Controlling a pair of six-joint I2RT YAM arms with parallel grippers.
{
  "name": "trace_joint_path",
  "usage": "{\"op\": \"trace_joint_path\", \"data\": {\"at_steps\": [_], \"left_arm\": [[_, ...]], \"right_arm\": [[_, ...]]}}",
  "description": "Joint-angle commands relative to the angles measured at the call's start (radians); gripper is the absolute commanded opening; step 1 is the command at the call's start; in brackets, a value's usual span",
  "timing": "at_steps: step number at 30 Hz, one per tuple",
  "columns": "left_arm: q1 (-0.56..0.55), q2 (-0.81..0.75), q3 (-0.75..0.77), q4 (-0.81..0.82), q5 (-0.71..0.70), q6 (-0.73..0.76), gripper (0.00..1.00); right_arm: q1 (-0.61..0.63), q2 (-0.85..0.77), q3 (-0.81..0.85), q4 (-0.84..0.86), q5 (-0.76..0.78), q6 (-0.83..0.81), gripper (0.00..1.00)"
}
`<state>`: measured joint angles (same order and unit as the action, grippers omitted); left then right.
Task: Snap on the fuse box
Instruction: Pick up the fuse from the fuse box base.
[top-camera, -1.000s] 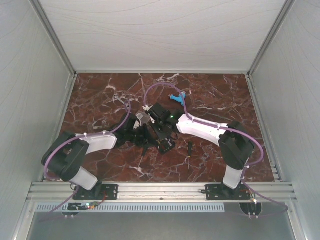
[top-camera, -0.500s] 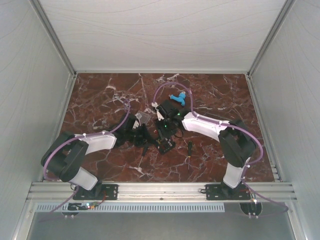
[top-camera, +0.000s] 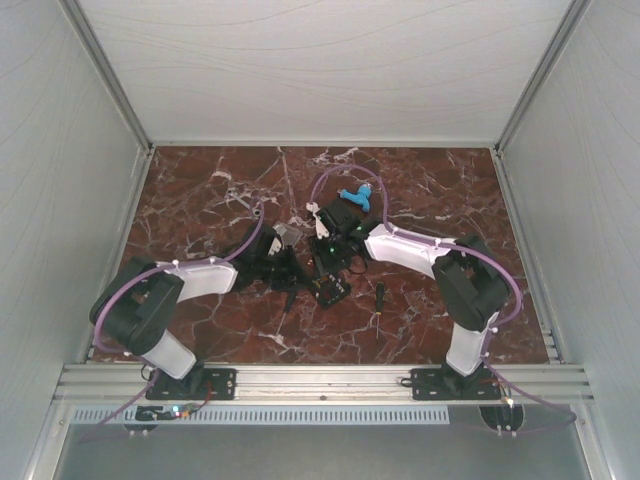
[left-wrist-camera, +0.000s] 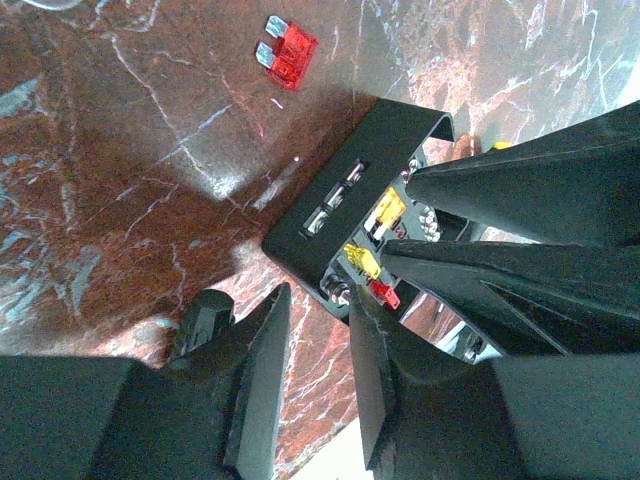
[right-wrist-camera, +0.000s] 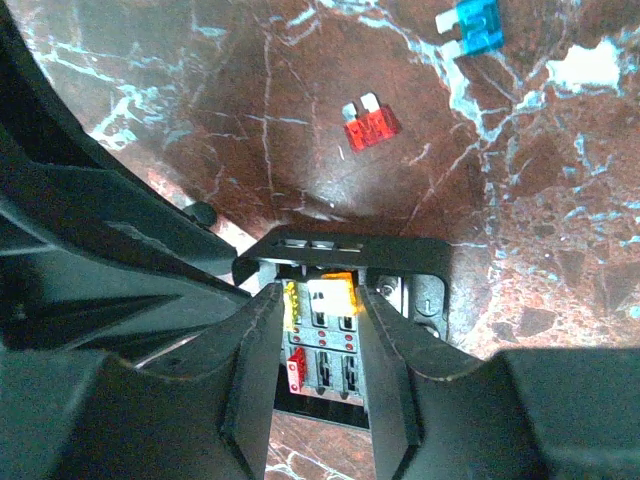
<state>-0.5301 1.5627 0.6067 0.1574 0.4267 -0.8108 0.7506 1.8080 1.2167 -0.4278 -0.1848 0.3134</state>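
fuse box (right-wrist-camera: 340, 248) | mid marble table (top-camera: 190, 200), uncovered, lid not seen | left gripper (left-wrist-camera: 318, 296): narrow gap over box corner, holding nothing | right gripper (right-wrist-camera: 320, 292): part-open astride the fuses, empty | next, likely: seat lid square, press evenly on all corners, avoid tilting

From above the fuse box (top-camera: 331, 290) is too small to read. In the left wrist view the right gripper (left-wrist-camera: 398, 212) hides its right half. In the right wrist view fingers (right-wrist-camera: 250, 380) cover its sides, and the top edge cuts a blue fuse (right-wrist-camera: 472, 25).
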Motion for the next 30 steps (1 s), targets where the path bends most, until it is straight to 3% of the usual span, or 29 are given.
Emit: {"op": "trace_joint_path", "data": {"at_steps": [1, 19, 30], "left_arm": [[0.004, 0.021, 0.038, 0.029, 0.016, 0.012, 0.3], [-0.002, 0.045, 0.025, 0.057, 0.027, -0.007, 0.27], [-0.004, 0.047, 0.024, 0.06, 0.029, -0.009, 0.27]], "right_arm": [[0.001, 0.021, -0.018, 0.023, -0.01, 0.025, 0.33], [-0.013, -0.042, -0.08, 0.116, -0.229, 0.111, 0.27], [-0.016, -0.057, -0.093, 0.132, -0.235, 0.124, 0.11]]}}
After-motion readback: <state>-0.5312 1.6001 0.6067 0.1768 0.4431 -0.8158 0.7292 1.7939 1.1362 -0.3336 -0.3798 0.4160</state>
